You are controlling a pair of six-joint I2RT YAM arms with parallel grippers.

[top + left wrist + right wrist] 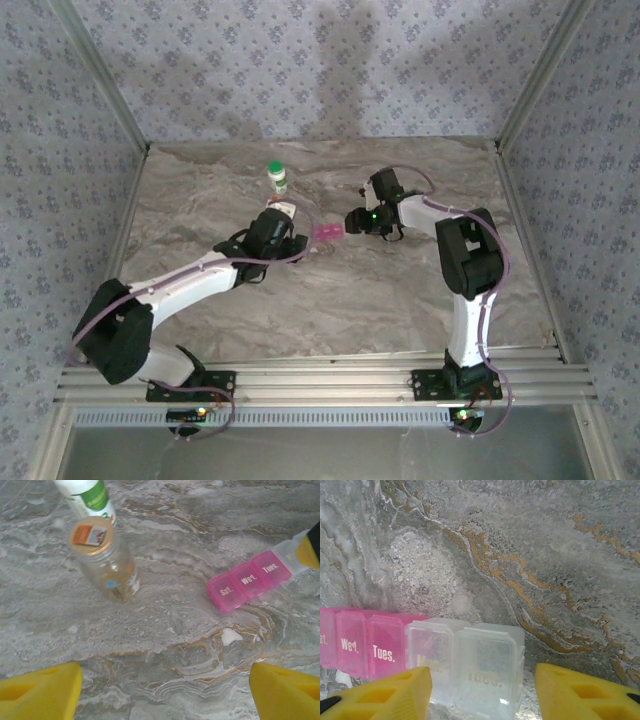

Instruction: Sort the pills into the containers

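My left tool (165, 680) hangs wide open over the bare worktop (165, 545) and holds nothing. Ahead of it stands the amber vial (107, 565) with its gold lid on, and the white bottle (87, 497) is beyond it. The pill case (249, 580) lies flat off to the right, its pink lids shut and reading Sat., Wed., Tues. My right tool (482, 675) sits low at the case's clear end with its jaws partly open around it. A gap shows between the case and one finger (590, 690), so I see no grip.
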